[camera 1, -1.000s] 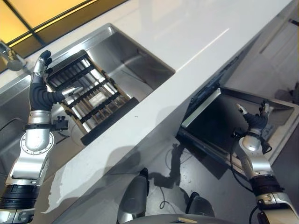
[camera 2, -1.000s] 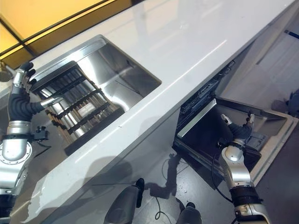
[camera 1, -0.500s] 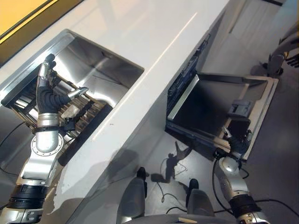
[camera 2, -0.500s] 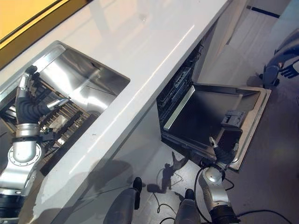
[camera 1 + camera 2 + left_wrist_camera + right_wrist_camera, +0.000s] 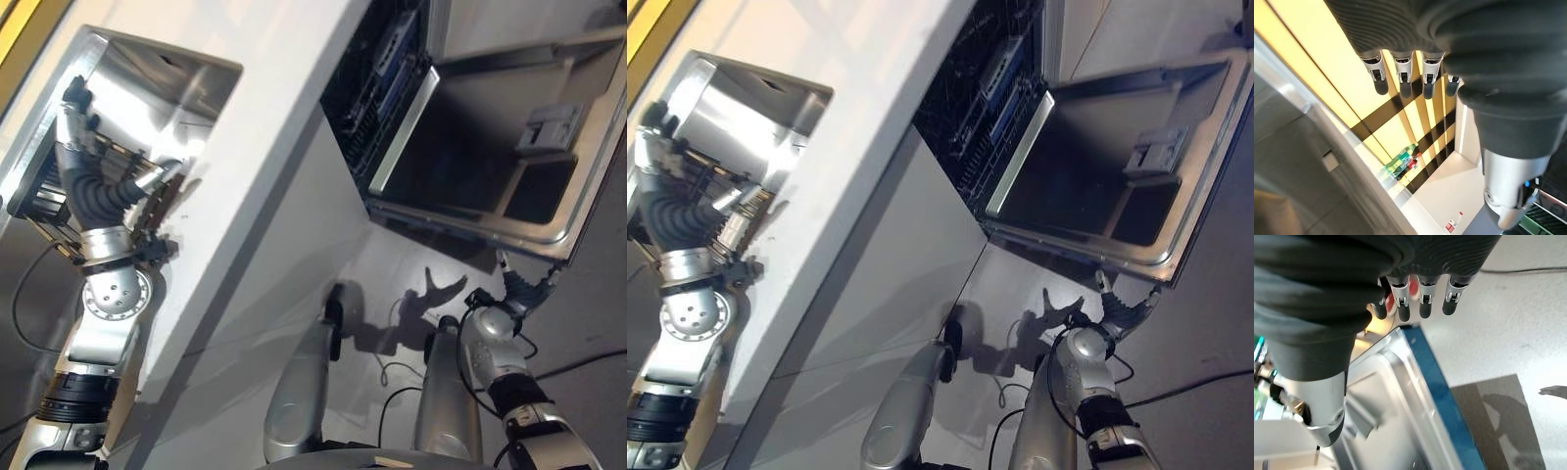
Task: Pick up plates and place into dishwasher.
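The dishwasher stands open, its door [image 5: 470, 157] folded down flat and a dark wire rack [image 5: 377, 83] showing inside. My left hand [image 5: 93, 191] is raised over the steel sink [image 5: 167, 88], open and holding nothing, its fingers [image 5: 1403, 73] straight in the left wrist view. It hovers beside a black slatted dish rack [image 5: 34, 186] that lies in the sink. My right hand [image 5: 519, 292] hangs low just off the door's front edge, open and empty. The right wrist view has its straight fingers [image 5: 1420, 301] above the door's metal inner face [image 5: 1400, 396].
A long white counter [image 5: 265, 147] runs between the sink and the dishwasher, with its pale cabinet front [image 5: 284, 284] below. Grey floor [image 5: 598, 294] lies around the lowered door, which juts out into the walking space.
The whole picture has swung, so the camera has moved: sink and dishwasher now sit higher in view. My right hand has dropped from over the door to below its front edge. Both hands stay open.
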{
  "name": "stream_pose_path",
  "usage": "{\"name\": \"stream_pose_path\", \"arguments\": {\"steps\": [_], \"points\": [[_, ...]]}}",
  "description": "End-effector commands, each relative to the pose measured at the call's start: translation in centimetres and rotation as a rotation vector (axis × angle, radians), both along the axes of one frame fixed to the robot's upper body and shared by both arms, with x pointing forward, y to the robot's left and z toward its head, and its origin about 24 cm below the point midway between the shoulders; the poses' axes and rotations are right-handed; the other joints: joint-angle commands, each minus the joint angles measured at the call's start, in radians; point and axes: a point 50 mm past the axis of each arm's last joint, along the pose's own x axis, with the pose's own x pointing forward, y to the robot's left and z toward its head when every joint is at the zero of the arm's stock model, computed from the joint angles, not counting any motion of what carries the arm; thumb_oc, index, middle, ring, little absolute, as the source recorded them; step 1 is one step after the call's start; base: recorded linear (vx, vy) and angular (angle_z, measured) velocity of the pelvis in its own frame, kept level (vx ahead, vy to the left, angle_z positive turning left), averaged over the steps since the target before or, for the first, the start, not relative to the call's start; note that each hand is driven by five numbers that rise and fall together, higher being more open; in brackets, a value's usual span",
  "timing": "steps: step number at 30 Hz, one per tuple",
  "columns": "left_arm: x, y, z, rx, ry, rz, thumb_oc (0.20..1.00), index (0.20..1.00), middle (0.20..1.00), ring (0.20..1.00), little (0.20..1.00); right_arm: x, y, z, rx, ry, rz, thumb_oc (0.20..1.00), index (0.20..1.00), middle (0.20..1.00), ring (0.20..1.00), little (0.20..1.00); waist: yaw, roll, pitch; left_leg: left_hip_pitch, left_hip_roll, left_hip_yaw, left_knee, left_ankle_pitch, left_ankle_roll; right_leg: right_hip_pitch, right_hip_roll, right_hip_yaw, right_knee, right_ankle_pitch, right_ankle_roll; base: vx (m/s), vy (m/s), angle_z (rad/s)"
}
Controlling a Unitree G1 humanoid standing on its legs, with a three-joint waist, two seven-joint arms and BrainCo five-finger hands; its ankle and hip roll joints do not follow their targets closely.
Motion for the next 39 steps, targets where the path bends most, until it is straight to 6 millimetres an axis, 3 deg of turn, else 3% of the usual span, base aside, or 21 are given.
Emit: {"name": "stream_pose_path", "arguments": {"steps": [1,7,12,14,16,19,23,30,32,33,34,35,36,39], "points": [[0.6,-2.4,-2.7,-0.073,0.058,-0.075,1.000,1.000,1.000,1.000,1.000,0.3,-0.7,2.2,0.046,-0.160,-0.176,1.000,1.000,1.000,1.000,1.000,-0.026,0.004,0.077,-0.116,-0.022,-0.054,0.047,0.049,0.033,-0.076,0.009,-0.029,0.191,-0.057,-0.080,0.07,0.086,-0.07],[0.5,-3.1,-3.8,-0.106,0.061,-0.098,1.000,1.000,1.000,1.000,1.000,-0.3,-2.6,3.0,0.100,-0.229,-0.375,1.000,1.000,1.000,1.000,1.000,-0.054,0.046,0.077,-0.206,-0.052,-0.040,0.156,-0.015,0.055,-0.196,0.022,0.024,0.273,-0.074,-0.090,0.09,0.164,-0.08],[0.3,-3.3,-3.9,-0.131,0.057,-0.106,1.000,1.000,1.000,1.000,1.000,0.9,-4.3,5.2,0.128,-0.337,-0.361,1.000,1.000,1.000,1.000,1.000,-0.061,0.079,0.077,-0.289,-0.086,-0.027,0.260,-0.057,0.064,-0.283,0.037,0.057,0.347,-0.093,-0.106,0.06,0.114,-0.09],[0.3,-3.2,-4.1,-0.132,0.068,-0.107,1.000,1.000,1.000,1.000,1.000,1.8,-4.6,7.0,0.114,-0.404,-0.354,1.000,1.000,1.000,1.000,1.000,-0.059,0.089,0.077,-0.316,-0.097,-0.026,0.297,-0.074,0.065,-0.311,0.042,0.063,0.375,-0.103,-0.112,0.04,0.045,-0.07],[0.2,-3.2,-4.5,-0.137,0.082,-0.103,1.000,1.000,1.000,1.000,1.000,2.5,-5.4,10.6,0.056,-0.562,-0.373,1.000,1.000,1.000,1.000,1.000,-0.057,0.109,0.077,-0.342,-0.110,-0.022,0.324,-0.089,0.071,-0.347,0.050,0.074,0.407,-0.116,-0.118,0.04,0.077,-0.15],[0.0,-3.3,-4.8,-0.143,0.087,-0.097,1.000,1.000,1.000,1.000,1.000,3.2,-6.7,13.8,0.030,-0.678,-0.322,1.000,1.000,1.000,1.000,1.000,-0.057,0.139,0.077,-0.376,-0.132,-0.015,0.345,-0.091,0.071,-0.390,0.061,0.094,0.439,-0.124,-0.122,0.04,0.097,-0.10],[-0.2,-3.2,-4.7,-0.147,0.091,-0.103,1.000,1.000,1.000,1.000,1.000,4.3,-7.7,18.0,-0.061,-0.736,-0.210,1.000,1.000,1.000,1.000,1.000,-0.050,0.175,0.077,-0.396,-0.161,-0.006,0.365,-0.096,0.073,-0.422,0.060,0.114,0.454,-0.123,-0.125,0.03,0.068,0.05],[0.0,-3.2,-4.5,-0.149,0.093,-0.106,1.000,1.000,1.000,1.000,1.000,4.2,-10.4,22.4,-0.061,-0.873,-0.171,1.000,1.000,1.000,1.000,1.000,-0.030,0.200,0.077,-0.431,-0.190,-0.003,0.397,-0.110,0.077,-0.466,0.048,0.118,0.480,-0.134,-0.129,0.00,-0.003,-0.01],[0.1,-3.2,-4.0,-0.139,0.095,-0.123,1.000,1.000,1.000,1.000,1.000,5.0,-9.7,24.8,-0.097,-0.919,-0.016,1.000,1.000,1.000,1.000,1.000,-0.021,0.202,0.077,-0.451,-0.208,-0.010,0.418,-0.113,0.078,-0.484,0.052,0.119,0.499,-0.139,-0.133,0.04,-0.073,0.09],[0.2,-3.2,-3.8,-0.135,0.092,-0.132,1.000,1.000,1.000,1.000,1.000,5.7,-8.8,25.6,-0.135,-0.924,0.094,1.000,1.000,1.000,1.000,1.000,-0.017,0.201,0.077,-0.448,-0.218,-0.013,0.439,-0.144,0.080,-0.478,0.055,0.122,0.521,-0.173,-0.135,0.06,-0.090,0.12],[0.1,-3.1,-3.4,-0.126,0.087,-0.141,1.000,1.000,1.000,1.000,1.000,6.4,-7.5,26.6,-0.192,-0.931,0.244,1.000,1.000,1.000,1.000,1.000,-0.012,0.198,0.077,-0.459,-0.227,-0.016,0.442,-0.138,0.081,-0.488,0.058,0.122,0.519,-0.165,-0.137,-0.02,-0.085,0.07],[0.1,-2.9,-3.3,-0.121,0.084,-0.145,1.000,1.000,1.000,1.000,1.000,6.9,-6.5,26.8,-0.236,-0.917,0.351,1.000,1.000,1.000,1.000,1.000,-0.013,0.195,0.077,-0.476,-0.228,-0.017,0.434,-0.113,0.079,-0.506,0.057,0.117,0.507,-0.136,-0.137,-0.02,-0.069,0.00],[0.1,-2.8,-3.3,-0.119,0.083,-0.145,1.000,1.000,1.000,1.000,1.000,7.0,-6.0,26.8,-0.249,-0.915,0.394,1.000,1.000,1.000,1.000,1.000,-0.014,0.191,0.077,-0.467,-0.229,-0.017,0.446,-0.141,0.081,-0.496,0.059,0.119,0.521,-0.167,-0.137,-0.02,-0.043,-0.04],[0.1,-2.5,-2.6,-0.106,0.067,-0.138,1.000,1.000,1.000,1.000,1.000,8.2,-2.6,26.1,-0.319,-0.855,0.730,1.000,1.000,1.000,1.000,1.000,-0.018,0.171,0.077,-0.474,-0.224,-0.018,0.428,-0.129,0.085,-0.501,0.057,0.107,0.503,-0.155,-0.132,0.01,-0.058,-0.10]]}}
